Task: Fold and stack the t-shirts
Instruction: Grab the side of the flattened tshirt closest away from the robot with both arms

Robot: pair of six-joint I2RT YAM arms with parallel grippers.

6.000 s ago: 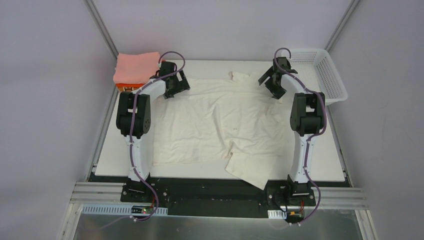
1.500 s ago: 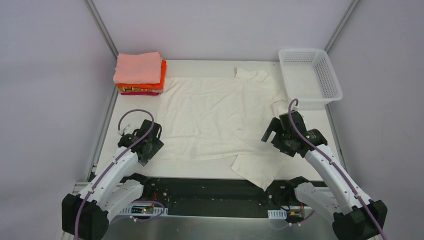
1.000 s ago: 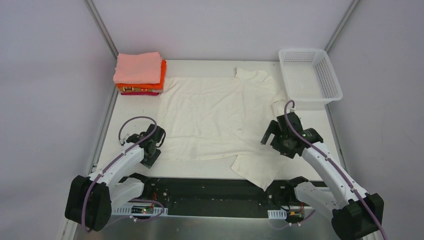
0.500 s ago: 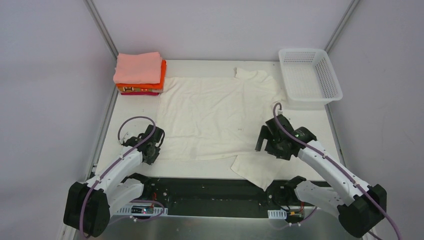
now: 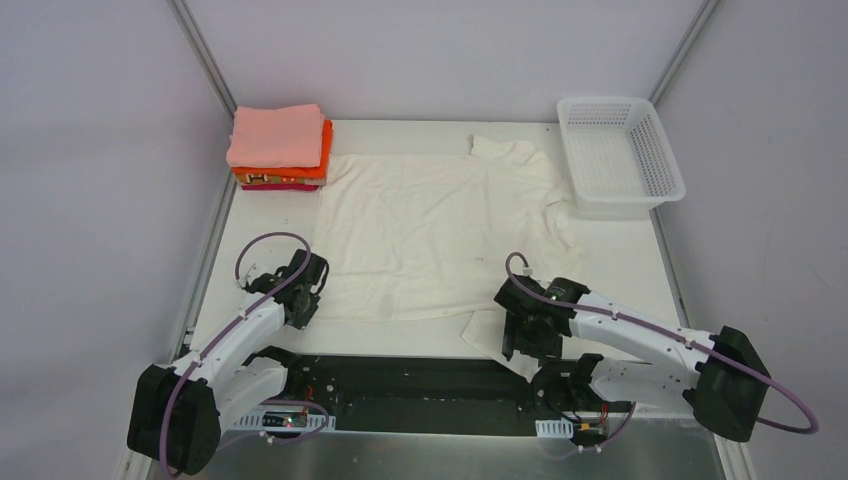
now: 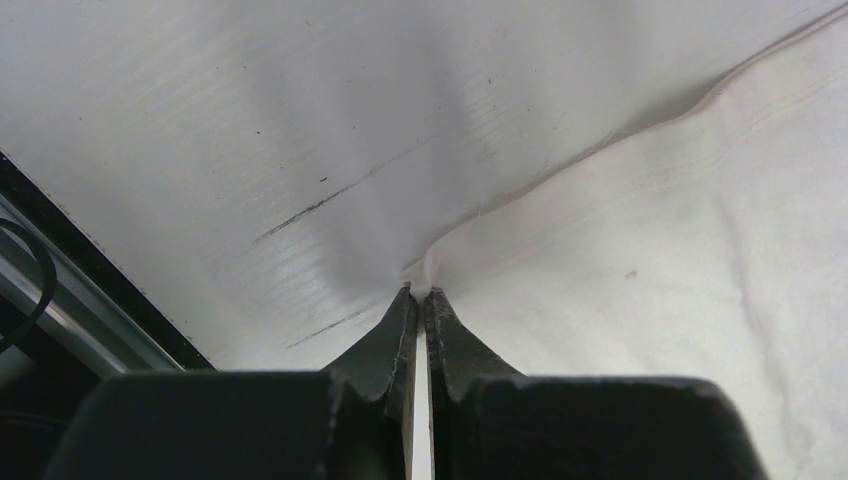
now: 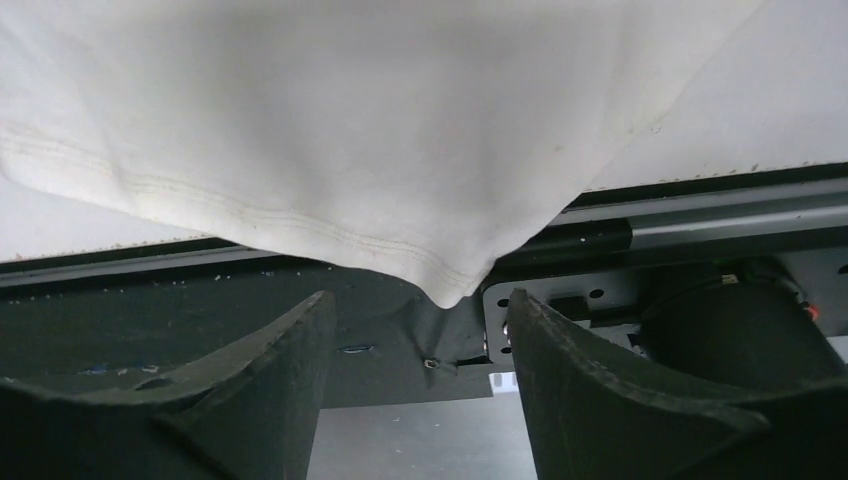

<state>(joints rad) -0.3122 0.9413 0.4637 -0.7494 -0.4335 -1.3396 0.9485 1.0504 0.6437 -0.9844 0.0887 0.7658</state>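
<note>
Four shirts are in sight. Three lie folded in a stack at the table's (image 5: 620,270) far left corner: the pink shirt (image 5: 275,135) on top, the orange shirt (image 5: 322,150) under it and the magenta shirt (image 5: 285,186) at the bottom. The cream shirt (image 5: 430,230) lies spread flat over the middle of the table, its far left corner just beside the stack and its far right sleeve touching the basket (image 5: 668,165). Its near sleeve (image 5: 490,335) spills over the table's near edge onto the black frame. The left gripper (image 6: 420,292) sits low at the cream shirt's near left corner, its fingers pressed together with a pucker of hem caught between the tips. The right gripper (image 7: 420,300) hangs over the near sleeve with its fingers spread wide. From its wrist view the sleeve's pointed corner droops into the gap between them, and neither finger is closed on it.
</note>
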